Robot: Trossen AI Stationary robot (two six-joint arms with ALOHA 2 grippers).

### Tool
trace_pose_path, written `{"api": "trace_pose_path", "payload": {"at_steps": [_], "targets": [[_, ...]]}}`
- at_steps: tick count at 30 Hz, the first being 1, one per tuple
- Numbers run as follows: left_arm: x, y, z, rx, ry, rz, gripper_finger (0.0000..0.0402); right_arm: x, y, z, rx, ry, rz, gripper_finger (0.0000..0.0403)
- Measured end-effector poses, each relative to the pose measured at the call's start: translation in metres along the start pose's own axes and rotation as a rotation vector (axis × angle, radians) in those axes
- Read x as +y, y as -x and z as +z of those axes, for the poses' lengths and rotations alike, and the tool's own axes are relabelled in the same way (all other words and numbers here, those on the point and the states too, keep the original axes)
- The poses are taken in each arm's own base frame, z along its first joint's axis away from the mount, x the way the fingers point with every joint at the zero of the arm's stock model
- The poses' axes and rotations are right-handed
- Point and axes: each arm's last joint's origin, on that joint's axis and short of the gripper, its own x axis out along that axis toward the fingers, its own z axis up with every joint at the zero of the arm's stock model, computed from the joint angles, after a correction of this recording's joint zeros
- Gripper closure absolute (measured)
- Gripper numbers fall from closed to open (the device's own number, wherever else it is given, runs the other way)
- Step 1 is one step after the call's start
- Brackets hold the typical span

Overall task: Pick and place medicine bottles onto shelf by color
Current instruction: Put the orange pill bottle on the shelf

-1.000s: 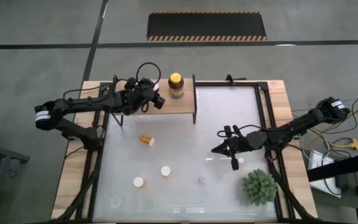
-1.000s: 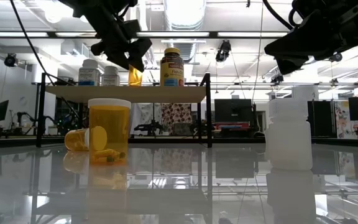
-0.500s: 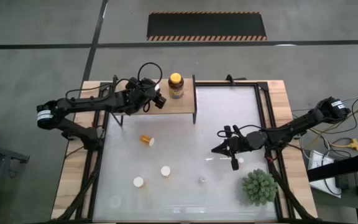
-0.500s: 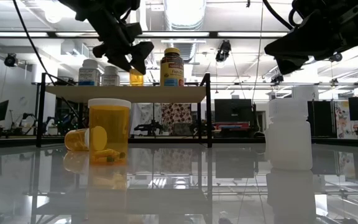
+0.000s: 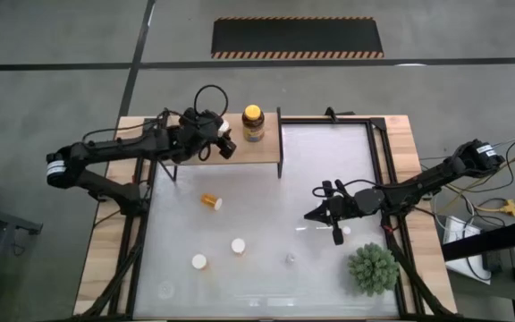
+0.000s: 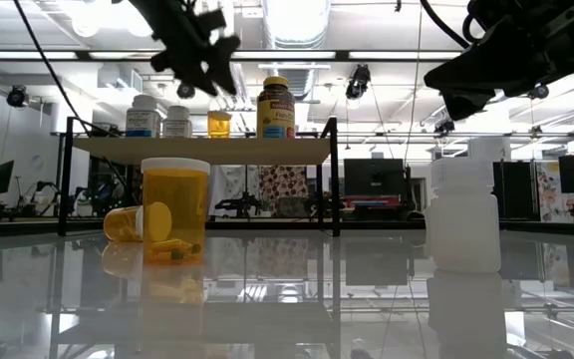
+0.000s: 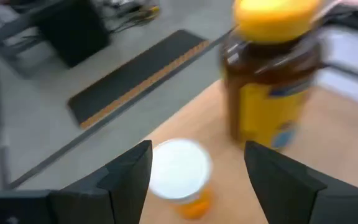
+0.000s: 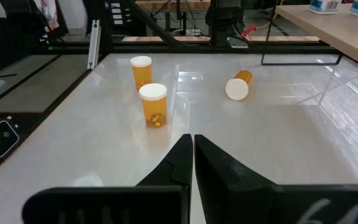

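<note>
The shelf (image 5: pixel 256 149) stands at the table's far left. On it stand a dark amber, yellow-capped jar (image 7: pixel 271 81), a small orange bottle (image 7: pixel 180 179) with a white cap, and two white bottles (image 6: pixel 143 117). My left gripper (image 7: pixel 197 152) hovers open just above the orange bottle, touching nothing. On the table, one orange bottle (image 8: pixel 237 85) lies on its side and two (image 8: pixel 153 104) stand upright. A white bottle (image 6: pixel 463 219) stands near my right gripper (image 8: pixel 191 142), which is shut and hangs still above the table's right half.
A spiky green plant (image 5: pixel 371 268) sits at the near right corner. A black frame rail (image 5: pixel 385 170) runs along the table's right side. A small clear thing (image 5: pixel 289 259) lies near the table's middle front.
My left gripper has risen from around the small orange bottle on the shelf, up and a little back toward the table's left. The bottle stays standing beside the amber jar.
</note>
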Motion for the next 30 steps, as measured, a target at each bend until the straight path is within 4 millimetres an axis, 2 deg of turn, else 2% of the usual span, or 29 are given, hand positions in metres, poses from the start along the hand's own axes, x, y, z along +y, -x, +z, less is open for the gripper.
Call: {"api": "trace_pose_path", "payload": {"at_steps": [4, 9, 12, 17, 22, 26, 30], "targets": [[0.002, 0.025, 0.010, -0.023, 0.021, -0.166, 0.0163, 0.000, 0.000, 0.000, 0.000, 0.001, 0.000, 0.0394], [-0.016, 0.062, 0.006, -0.021, 0.023, -0.512, 0.0163, 0.000, 0.000, 0.000, 0.000, 0.002, 0.001, 0.0394], [-0.038, 0.085, -0.007, 0.004, 0.004, -0.642, 0.0163, 0.000, 0.000, 0.000, 0.000, 0.015, 0.001, 0.0394], [-0.078, 0.113, -0.044, 0.118, -0.136, -0.790, 0.0163, 0.000, 0.000, 0.000, 0.000, 0.032, 0.004, 0.0394], [-0.104, 0.117, -0.088, 0.290, -0.403, -0.713, 0.0163, 0.000, 0.000, 0.000, 0.000, 0.039, 0.004, 0.0394], [-0.111, 0.104, -0.117, 0.480, -0.564, -0.557, 0.0163, 0.000, 0.000, 0.000, 0.000, 0.031, 0.008, 0.0394], [-0.116, 0.089, -0.138, 0.531, -0.751, -0.365, 0.0164, 0.000, 0.000, 0.000, 0.000, 0.030, 0.008, 0.0394]]}}
